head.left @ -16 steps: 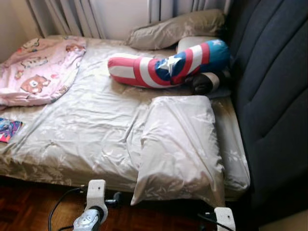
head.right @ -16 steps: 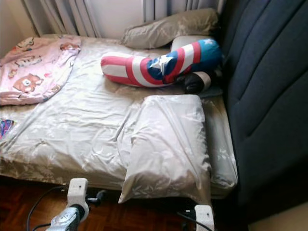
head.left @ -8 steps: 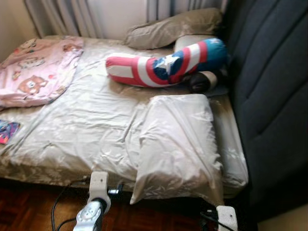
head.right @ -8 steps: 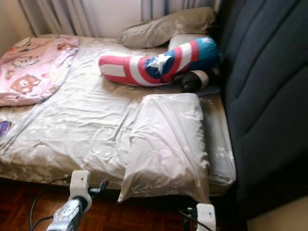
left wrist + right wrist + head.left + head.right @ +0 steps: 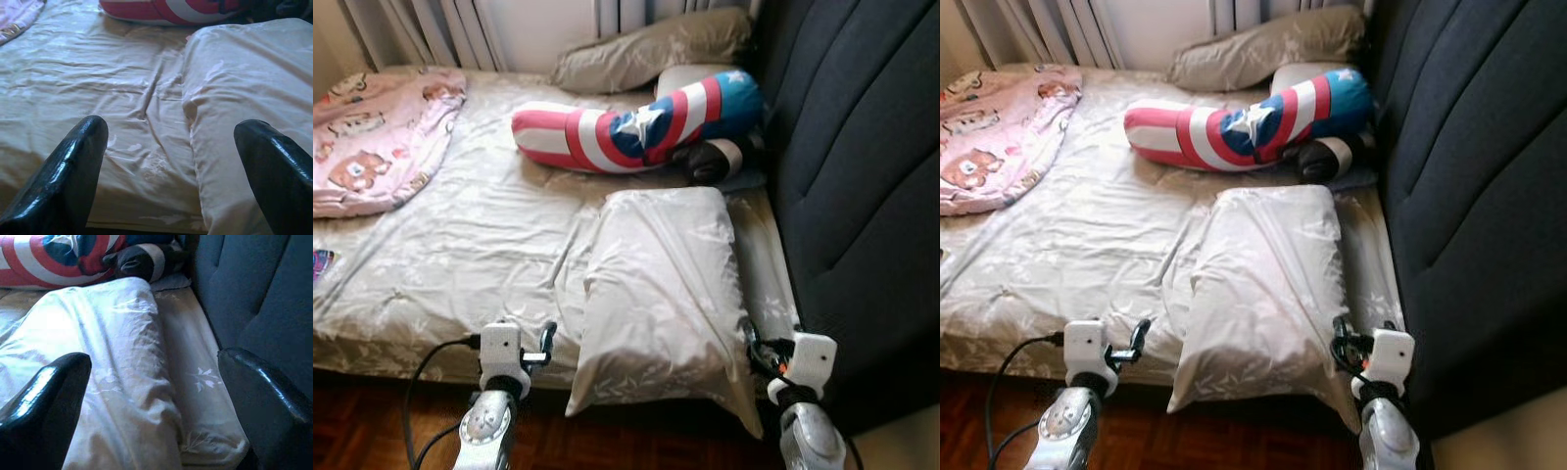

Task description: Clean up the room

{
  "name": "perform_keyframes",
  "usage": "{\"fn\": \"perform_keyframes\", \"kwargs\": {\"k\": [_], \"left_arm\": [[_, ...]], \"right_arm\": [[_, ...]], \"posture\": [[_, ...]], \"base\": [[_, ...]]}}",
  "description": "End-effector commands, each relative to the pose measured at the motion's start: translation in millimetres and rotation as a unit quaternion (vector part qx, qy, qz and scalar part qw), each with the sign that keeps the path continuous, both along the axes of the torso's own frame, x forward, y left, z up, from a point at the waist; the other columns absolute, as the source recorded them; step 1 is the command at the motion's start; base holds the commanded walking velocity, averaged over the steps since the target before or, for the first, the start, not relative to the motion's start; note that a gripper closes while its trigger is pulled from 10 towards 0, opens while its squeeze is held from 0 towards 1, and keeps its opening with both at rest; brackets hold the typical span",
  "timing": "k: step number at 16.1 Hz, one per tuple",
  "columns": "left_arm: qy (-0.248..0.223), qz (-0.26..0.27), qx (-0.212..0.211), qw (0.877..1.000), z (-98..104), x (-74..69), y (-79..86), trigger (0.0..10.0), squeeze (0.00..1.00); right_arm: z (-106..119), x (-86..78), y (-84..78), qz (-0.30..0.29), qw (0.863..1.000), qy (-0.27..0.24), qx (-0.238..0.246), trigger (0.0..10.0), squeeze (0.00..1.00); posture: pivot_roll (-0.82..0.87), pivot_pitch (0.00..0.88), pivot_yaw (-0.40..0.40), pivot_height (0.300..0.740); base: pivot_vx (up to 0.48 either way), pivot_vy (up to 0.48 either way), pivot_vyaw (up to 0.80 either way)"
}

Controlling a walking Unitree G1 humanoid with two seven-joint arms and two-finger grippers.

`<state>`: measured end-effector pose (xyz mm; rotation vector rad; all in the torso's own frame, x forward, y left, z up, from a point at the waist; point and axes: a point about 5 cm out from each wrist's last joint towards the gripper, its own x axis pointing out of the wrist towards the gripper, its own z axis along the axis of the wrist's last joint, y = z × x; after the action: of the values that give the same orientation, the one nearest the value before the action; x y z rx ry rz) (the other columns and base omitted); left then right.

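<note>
I've got both arms up at the near edge of the bed [image 5: 431, 245]. Left gripper [image 5: 171, 161] has its fingers spread, nothing between them, aimed at the sheet just beside the pillow [image 5: 661, 294]. Right gripper [image 5: 156, 396] is also spread and empty, pointing at the pillow's side next to the dark headboard [image 5: 862, 176]. The pillow lies flat, its near end overhanging the mattress edge. Behind it sits a red-white-blue bolster [image 5: 626, 127], another pillow [image 5: 651, 49] by the curtains, and a pink blanket [image 5: 372, 137] far left.
</note>
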<state>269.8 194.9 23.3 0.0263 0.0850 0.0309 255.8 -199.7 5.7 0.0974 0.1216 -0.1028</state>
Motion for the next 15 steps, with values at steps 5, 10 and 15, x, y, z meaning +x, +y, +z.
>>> {"fn": "perform_keyframes", "kwargs": {"k": [5,10,15], "left_arm": [[-0.025,-0.012,-0.013,1.0,11.9,7.6,-9.6,10.0,0.0],[-0.025,-0.01,-0.016,1.0,15.5,8.6,-3.7,10.0,0.0],[-0.027,-0.011,-0.017,0.999,18.3,9.7,-2.4,10.0,0.0]], "right_arm": [[-8.0,-12.6,10.5,0.007,1.0,0.013,0.003,10.0,0.0],[-6.4,-9.9,17.7,0.015,1.0,0.008,0.007,10.0,0.0],[-10.3,-14.8,17.7,0.015,1.0,0.017,0.006,10.0,0.0]], "posture": [[-0.01,0.008,-0.063,0.74],[-0.02,0.0,-0.053,0.74],[-0.01,0.0,-0.06,0.74]], "base": [[0.0,0.0,0.0],[0.0,0.0,0.0],[0.16,0.0,0.0]]}}
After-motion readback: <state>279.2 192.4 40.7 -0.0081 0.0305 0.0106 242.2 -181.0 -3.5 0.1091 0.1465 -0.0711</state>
